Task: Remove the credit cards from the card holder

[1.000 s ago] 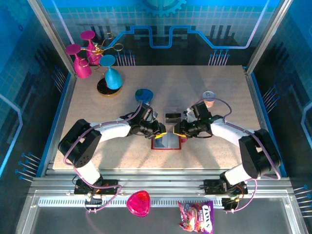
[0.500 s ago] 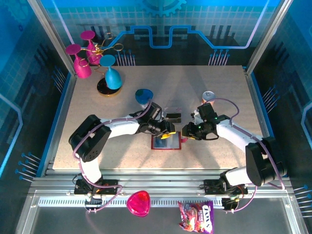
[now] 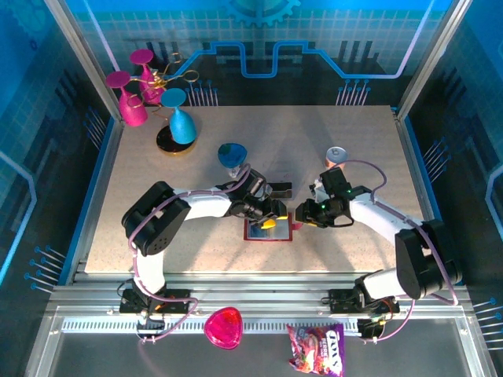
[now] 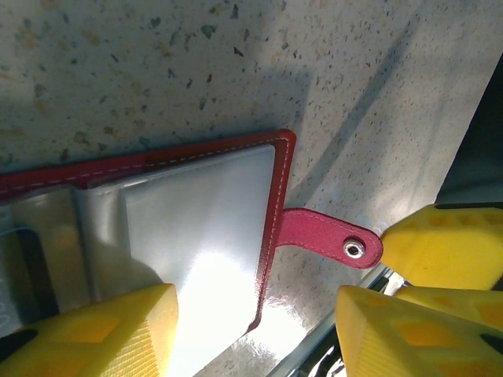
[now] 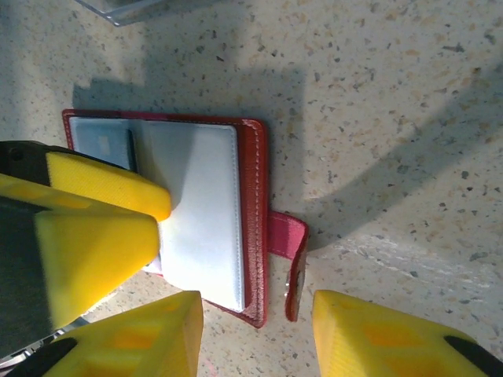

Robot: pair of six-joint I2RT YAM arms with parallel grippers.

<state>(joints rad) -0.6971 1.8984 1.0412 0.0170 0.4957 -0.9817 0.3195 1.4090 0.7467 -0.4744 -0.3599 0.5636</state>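
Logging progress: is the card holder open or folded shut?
Open. The card holder lies spread flat, pale grey inner pockets face up, snap tab sticking out unfastened.

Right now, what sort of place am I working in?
Most likely a staged robot test cell: a speckled table fenced by aluminium rails, blue circuit-print wall panels, and props such as toy goblets.

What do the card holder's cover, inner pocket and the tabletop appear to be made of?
Card holder cover: probably dark red leather or an imitation, judging by its stitched edge. Inner pocket: smooth pale plastic or vinyl, glossy with glare. Tabletop: speckled stone-like composite, matte.
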